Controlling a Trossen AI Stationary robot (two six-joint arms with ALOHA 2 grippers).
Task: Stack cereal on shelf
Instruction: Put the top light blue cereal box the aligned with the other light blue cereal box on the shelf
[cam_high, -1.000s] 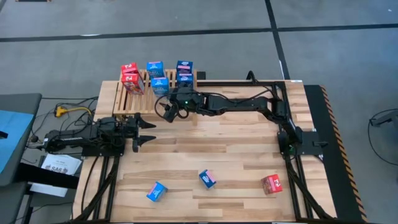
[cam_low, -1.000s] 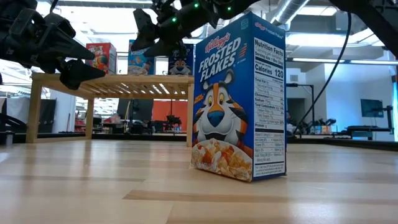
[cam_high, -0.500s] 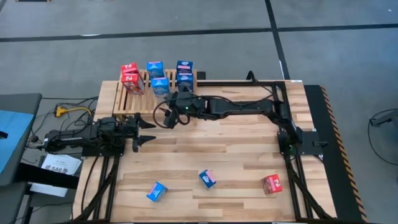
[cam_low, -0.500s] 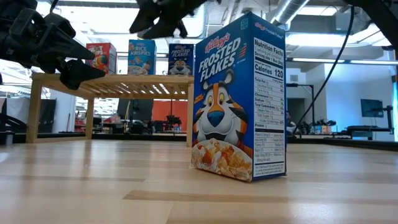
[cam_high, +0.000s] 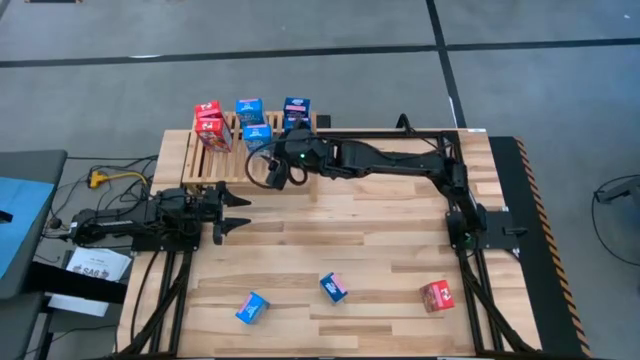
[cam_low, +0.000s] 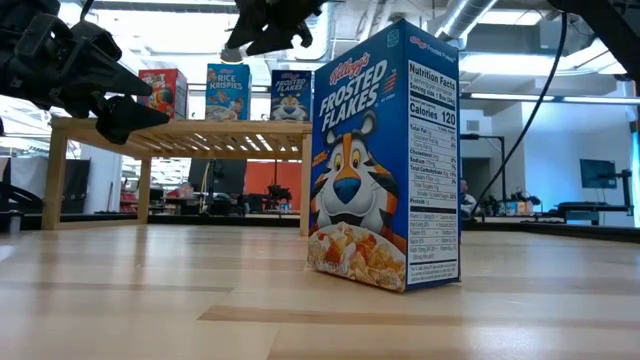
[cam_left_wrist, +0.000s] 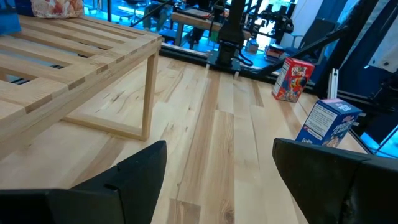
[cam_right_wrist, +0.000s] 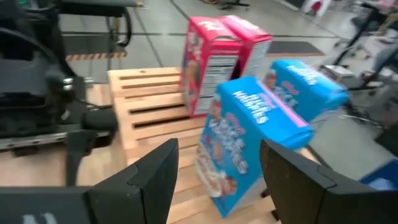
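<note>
From where I stand, the right gripper (cam_high: 268, 170) hangs over the front edge of the shelf (cam_high: 200, 165), its fingers (cam_right_wrist: 292, 180) spread apart with nothing between them. The shelf sits at about eleven o'clock on the table (cam_high: 380, 240). Six boxes stand on its slats: two red boxes (cam_high: 209, 124) at the left end, a pair of blue Rice Krispies boxes (cam_high: 251, 122) in the middle, and a blue pair (cam_high: 296, 108) at the right end, partly hidden under the arm. Through the right wrist camera the nearest Rice Krispies box (cam_right_wrist: 239, 140) sits straight ahead of the open fingers, not touching them.

The left gripper (cam_high: 236, 214) waits at nine o'clock, just in front of the shelf, jaws apart and empty.

Three boxes lie loose along the near side of the table: a blue box (cam_high: 252, 307) around seven o'clock, a Frosted Flakes box (cam_high: 334, 288) near six, and a red box (cam_high: 437, 295) at about five.
</note>
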